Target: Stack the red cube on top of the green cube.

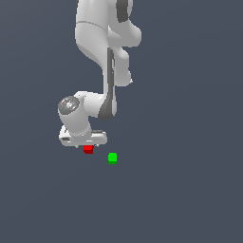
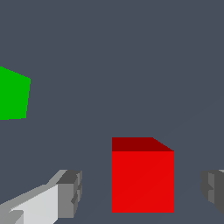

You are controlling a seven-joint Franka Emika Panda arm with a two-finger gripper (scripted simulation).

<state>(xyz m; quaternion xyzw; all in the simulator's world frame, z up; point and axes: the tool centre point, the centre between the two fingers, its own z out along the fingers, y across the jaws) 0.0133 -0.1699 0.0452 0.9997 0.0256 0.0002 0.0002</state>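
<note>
Red cube (image 2: 142, 181) between spread fingers (image 2: 70, 192), untouched | green cube (image 2: 13, 94) near, apart

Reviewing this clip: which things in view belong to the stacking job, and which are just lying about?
Part of the job:
- red cube, between the open fingers, with gaps on both sides
- green cube, apart from it, towards the exterior view's right
- gripper, open around the red cube

Just lying about:
- nothing else; only the plain grey floor shows
</note>
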